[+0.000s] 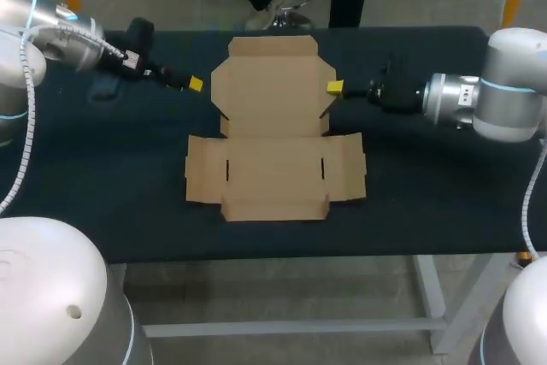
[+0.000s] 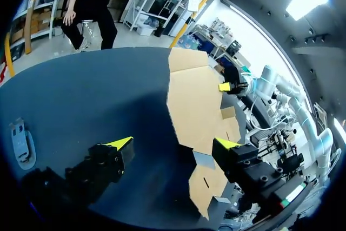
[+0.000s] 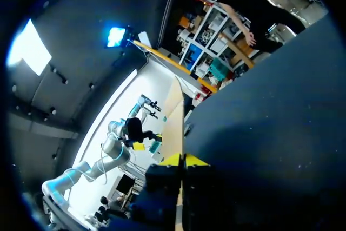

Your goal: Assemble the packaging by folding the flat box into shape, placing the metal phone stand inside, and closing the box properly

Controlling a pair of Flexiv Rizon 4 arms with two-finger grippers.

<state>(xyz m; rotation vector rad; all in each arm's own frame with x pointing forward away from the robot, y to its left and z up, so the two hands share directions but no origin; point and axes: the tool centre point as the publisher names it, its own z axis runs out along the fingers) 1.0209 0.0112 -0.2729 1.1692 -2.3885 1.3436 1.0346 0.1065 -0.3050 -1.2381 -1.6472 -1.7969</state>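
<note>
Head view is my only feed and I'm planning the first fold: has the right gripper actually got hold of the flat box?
Observer: The right wrist view shows the right gripper pinched shut on the edge of the flat box.
Operator: And the left one?
Observer: The left gripper is wide open, with the box edge ahead of it.
Operator: Where's the stand?
Observer: A grey metal piece, likely the phone stand, lies on the table beside the left gripper.

the flat box point(image 1: 273, 147) is matt brown cardboard, the table point(image 1: 128, 194) dark and matt, the arm shells point(image 1: 513, 83) glossy.
</note>
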